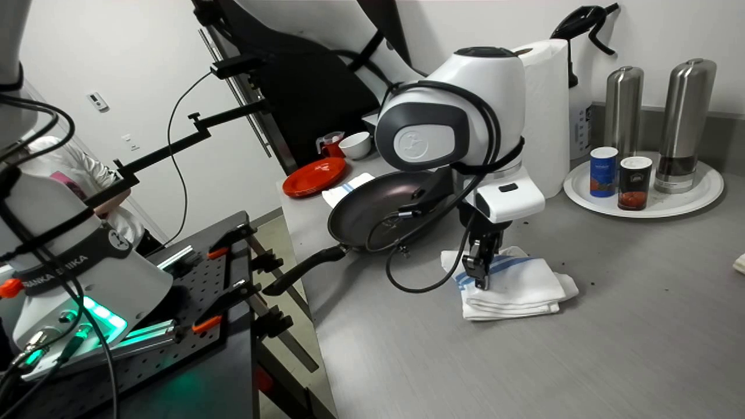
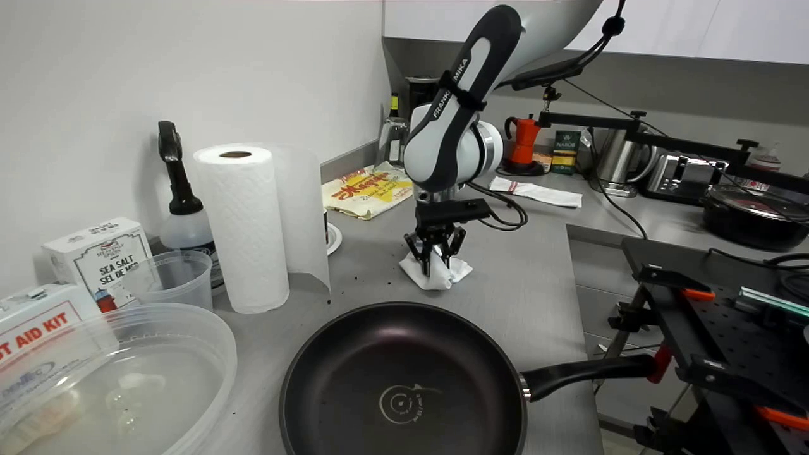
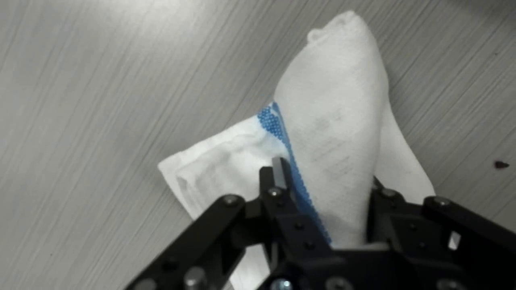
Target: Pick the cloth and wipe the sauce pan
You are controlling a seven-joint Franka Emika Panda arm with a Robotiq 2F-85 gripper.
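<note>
The claw [image 2: 437, 260] grasps the cloth [image 1: 524, 285], a raised fold pinched between its jaws, while the lower layers lie on the tabletop [image 1: 524, 372]. The pan [image 2: 404, 354] sits near the cloth, apart from it, its handle [image 2: 588, 377] reaching past the tabletop's edge. A paper roll [image 2: 243, 234] stands upright near the pan.

From afar, I have the white arm [image 2: 456, 121] arched over from its green-lit base [image 1: 87, 279] and bent downward at the rounded wrist [image 1: 451, 116]; the black gripper [image 2: 438, 264] points down, two fingers [image 3: 278, 193] pressed inward in a clasp with a gap between them
</note>
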